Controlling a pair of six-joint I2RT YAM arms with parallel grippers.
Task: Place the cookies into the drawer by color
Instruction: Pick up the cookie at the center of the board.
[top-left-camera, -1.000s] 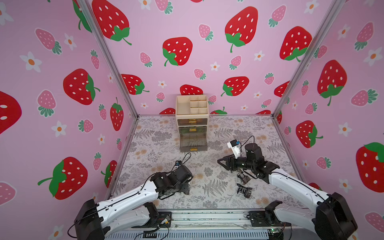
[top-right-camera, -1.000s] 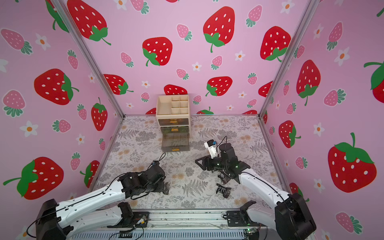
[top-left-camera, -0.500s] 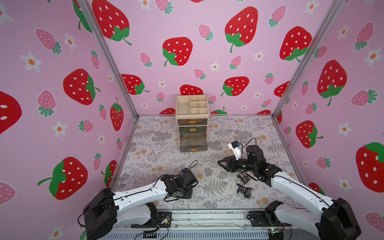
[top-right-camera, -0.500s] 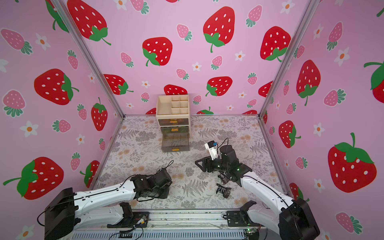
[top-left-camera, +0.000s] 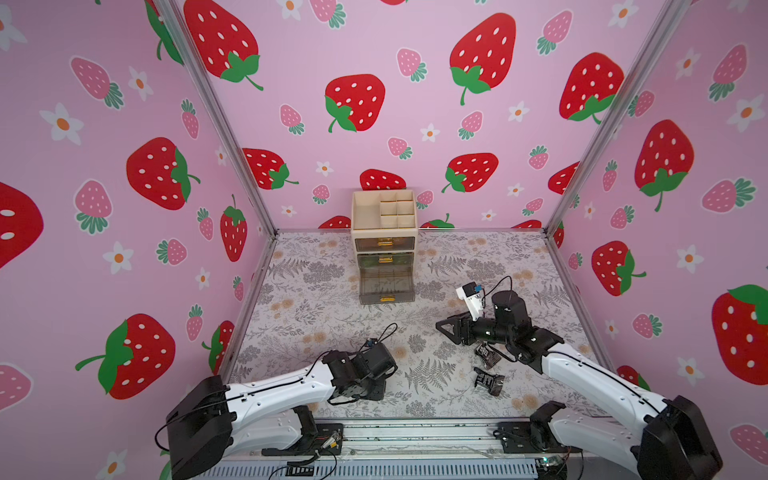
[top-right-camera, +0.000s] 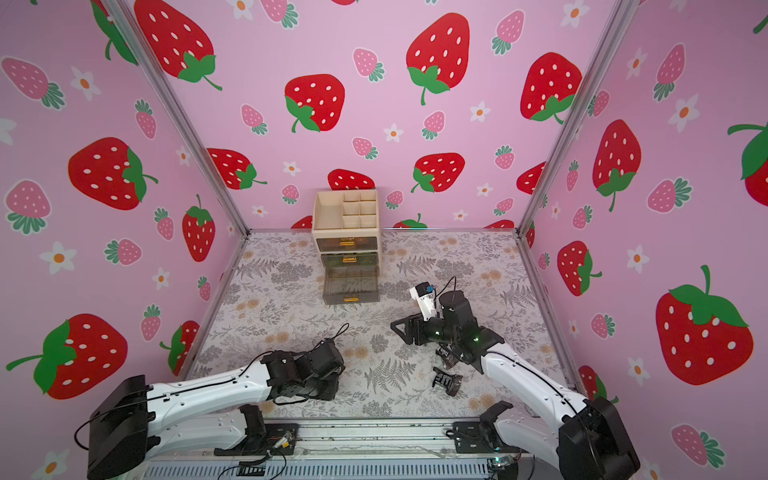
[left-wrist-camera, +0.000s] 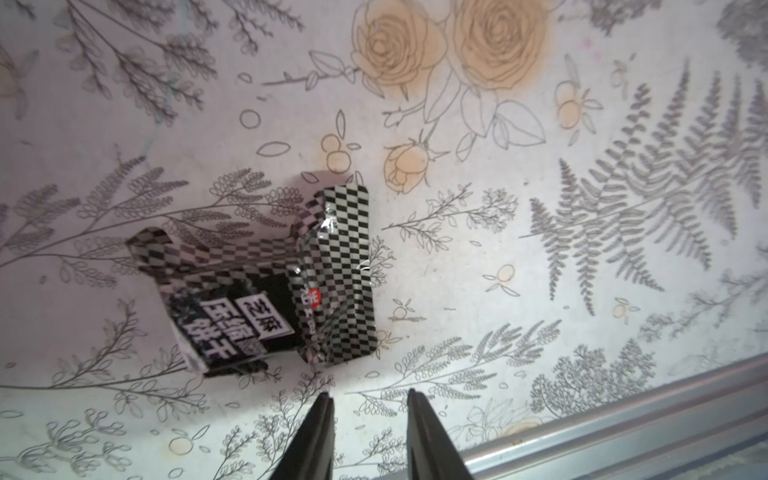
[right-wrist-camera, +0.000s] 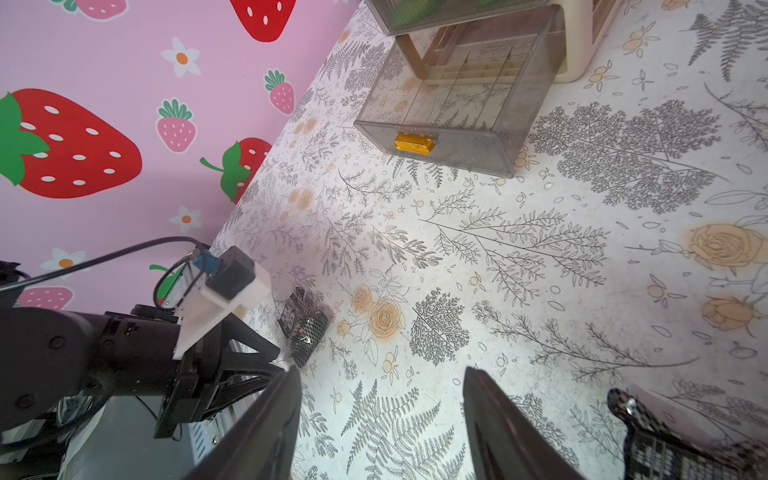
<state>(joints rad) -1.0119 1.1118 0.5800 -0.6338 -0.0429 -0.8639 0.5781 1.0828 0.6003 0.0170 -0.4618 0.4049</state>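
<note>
The left gripper (left-wrist-camera: 370, 415) is hovering low over the floral-print table sheet (left-wrist-camera: 582, 124) w/ its two black fingers (left-wrist-camera: 316, 440) standing a narrow gap apart and gripping nothing. Just ahead of the tips a crumpled black-and-white checkered foil cookie packet (left-wrist-camera: 270, 286) is lying flat on the sheet, near the front metal rail (left-wrist-camera: 623, 419). The right gripper (right-wrist-camera: 382, 415) is hanging wider, approx. half spread, also empty, and is pointing across the table toward the drawers. Handling, as I'm judging it: the packet is looking very light, thin, crinkly and slick, contents prob. brittle, so a gentle pinch is making sense. The flared crimped end or the raised fold is offering the best hold, since the flat body is sitting low and is likely sliding if nudged. Count: the item by the left gripper is reading as one packet, poss. two overlapping, can't tell. Two more checkered ones are lying close together by the right arm, the farther packet (top-left-camera: 487, 356) and the nearer packet (top-left-camera: 490, 380), so at least three black ones are showing. No orange or green packets are showing on the table. The small beige plastic organizer (top-left-camera: 365, 214) is standing at the back wall w/ three smoky translucent drawers w/ gold handles. The upper two are sitting in or nearly in, green showing through the middle one. The bottom drawer (right-wrist-camera: 465, 147) is sitting pulled well out and looking empty.
</note>
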